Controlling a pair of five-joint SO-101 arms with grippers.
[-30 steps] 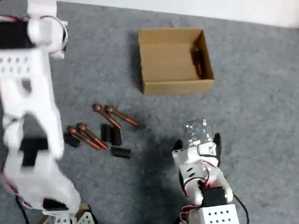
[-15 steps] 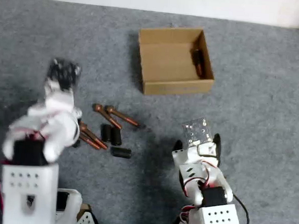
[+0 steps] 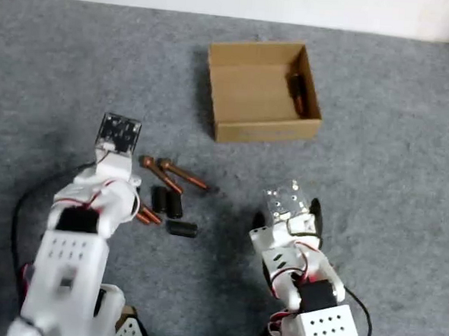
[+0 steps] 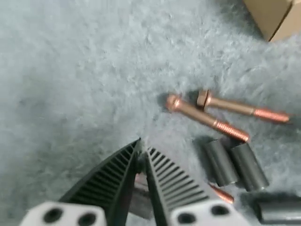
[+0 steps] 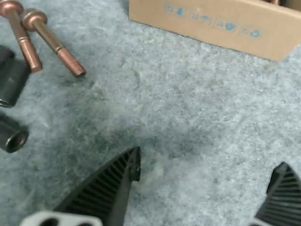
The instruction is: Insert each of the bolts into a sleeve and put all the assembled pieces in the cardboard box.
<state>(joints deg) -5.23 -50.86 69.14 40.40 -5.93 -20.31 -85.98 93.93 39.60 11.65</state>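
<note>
Copper-coloured threaded bolts [image 3: 184, 175] lie loose by short black cylindrical sleeves [image 3: 175, 204] on the grey carpet [image 3: 376, 185], one assembled pc [image 3: 296, 92] in the brown cardboard box [image 3: 265, 130]; you're at pickup, so left gripper [image 4: 142, 151], jaws pinched together, prob. must open over a bolt; right gripper [image 5: 209, 169] gapes wide, empty.

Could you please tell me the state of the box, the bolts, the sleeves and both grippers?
cardboard box: open, one dark piece inside.
bolts: lying loose, not assembled.
sleeves: lying on their sides, nothing in them.
left gripper: shut.
right gripper: open, holding nothing.
</note>
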